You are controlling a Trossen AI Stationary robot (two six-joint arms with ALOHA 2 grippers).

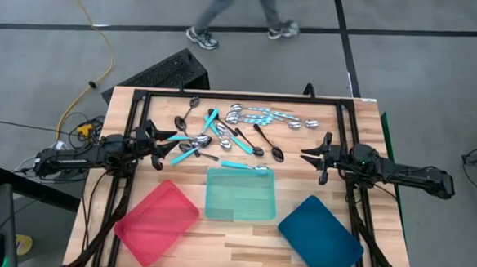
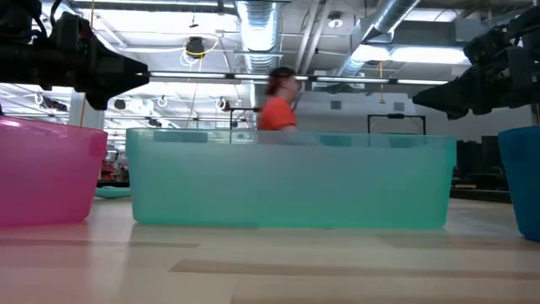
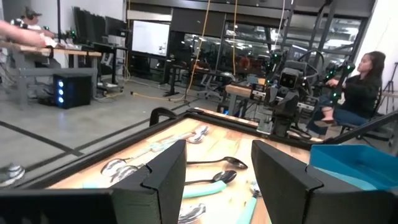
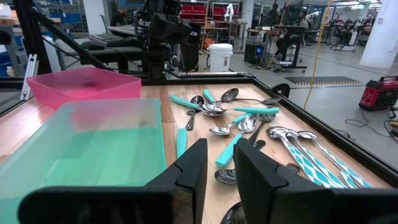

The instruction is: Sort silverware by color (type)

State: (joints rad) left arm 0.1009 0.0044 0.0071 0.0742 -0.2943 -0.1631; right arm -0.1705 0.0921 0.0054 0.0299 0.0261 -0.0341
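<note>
Between left hand (image 1: 166, 144) and right hand (image 1: 309, 153), silverware (image 1: 234, 132), neither touching.

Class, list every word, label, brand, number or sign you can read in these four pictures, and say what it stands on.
None can be read.
The lit screen behind the table in the left wrist view: content too blurred to read.
The trays and the spoons: no lettering visible.

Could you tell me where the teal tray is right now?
In the high view the teal tray sits centrally at the table's near side, between the red tray and blue tray.
</note>
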